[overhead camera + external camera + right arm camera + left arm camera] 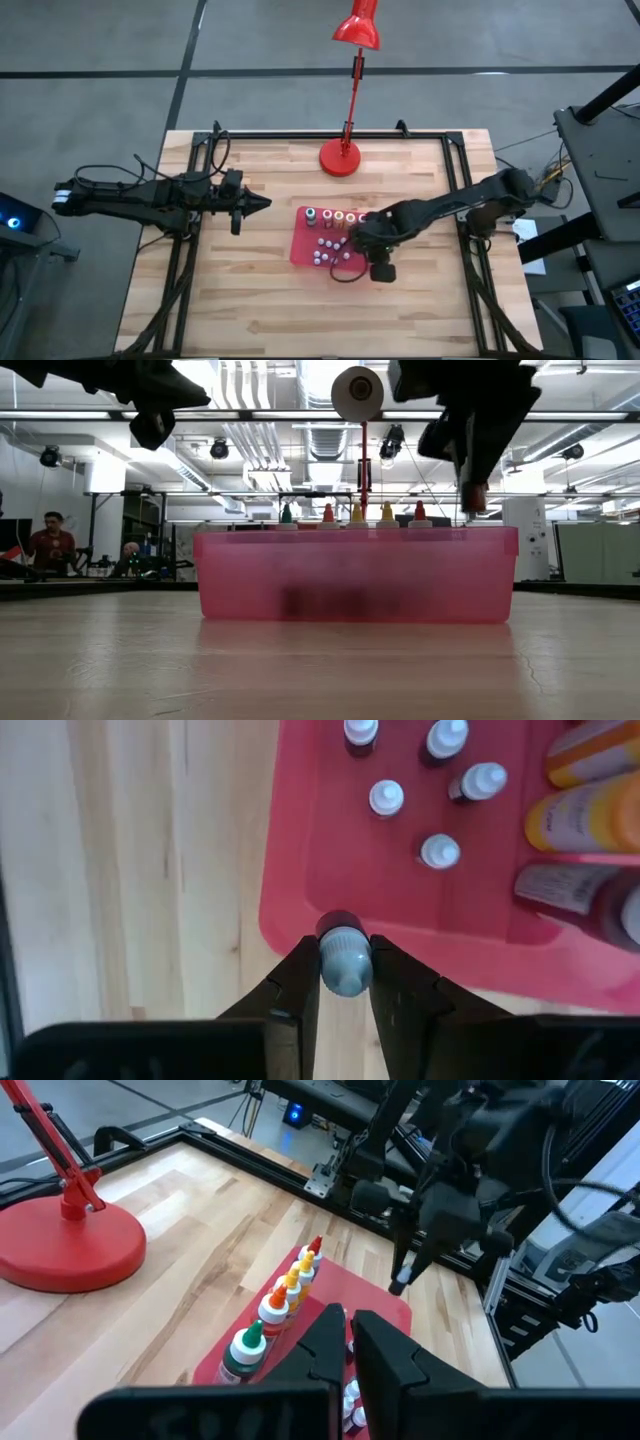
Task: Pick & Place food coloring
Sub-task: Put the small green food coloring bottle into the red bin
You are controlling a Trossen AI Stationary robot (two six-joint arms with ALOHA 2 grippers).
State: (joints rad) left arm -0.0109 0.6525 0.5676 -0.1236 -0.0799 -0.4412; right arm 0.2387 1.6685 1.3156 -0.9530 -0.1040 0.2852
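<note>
A flat red tray (300, 248) (355, 575) lies mid-table. A row of food coloring bottles (335, 215) (285, 1295) with green, red, yellow and orange caps (355, 513) stands along its far side. Several small pale-capped bottles (440, 850) stand on its floor. My right gripper (352, 262) (345, 975) hovers over the tray's near right corner, shut on one such small bottle (345, 960). My left gripper (258, 203) (348, 1342) waits shut, above the table left of the tray. My right gripper pinches the small bottle between its two fingers, which close on the sides of the pale blue-grey cap (345, 968). The fingers point down from above. The bottle hangs upright below them (475, 497), lifted clear above the tray rim (290, 935).
A red desk lamp stands with its round base (340, 157) at the table's far edge, just behind the tray. Bare wood (250, 300) lies near and to the left of the tray. Black frame rails (185, 250) run along both table sides. People sit in the room beyond (45, 540).
</note>
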